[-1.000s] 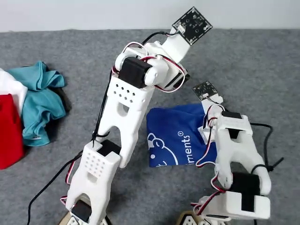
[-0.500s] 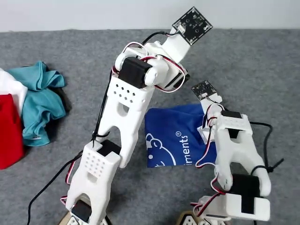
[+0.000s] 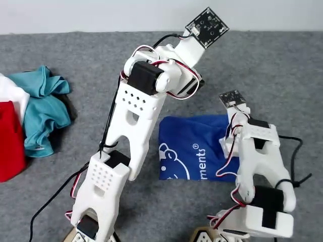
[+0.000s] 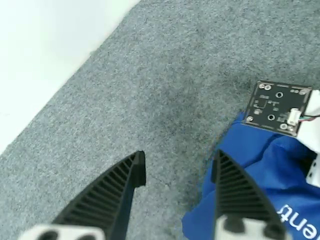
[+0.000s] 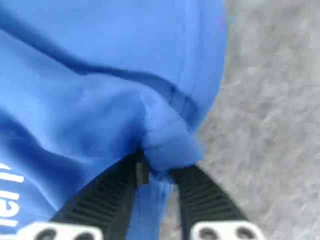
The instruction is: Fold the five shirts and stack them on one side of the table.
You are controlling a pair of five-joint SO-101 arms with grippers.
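A blue shirt (image 3: 194, 146) with white print lies partly folded on the grey table, between the two arms. My right gripper (image 5: 155, 170) is opening around a bunched fold of the blue shirt (image 5: 100, 90) near its hem. In the high view the right arm (image 3: 257, 161) covers the shirt's right side. My left gripper (image 4: 177, 165) hangs open above bare table just beyond the far edge of the blue shirt (image 4: 265, 170), with nothing between its fingers. The right arm's camera board (image 4: 277, 107) shows beside it.
A loose heap of shirts lies at the table's left edge: a teal one (image 3: 43, 108), a red one (image 3: 10, 143), a white one (image 3: 12, 96) and a dark one (image 3: 63, 133) underneath. The left arm (image 3: 133, 126) stretches across the middle.
The right arm has shifted to the right and slightly nearer, dragging the blue shirt's pinched edge with it. The left arm has stayed where it was.
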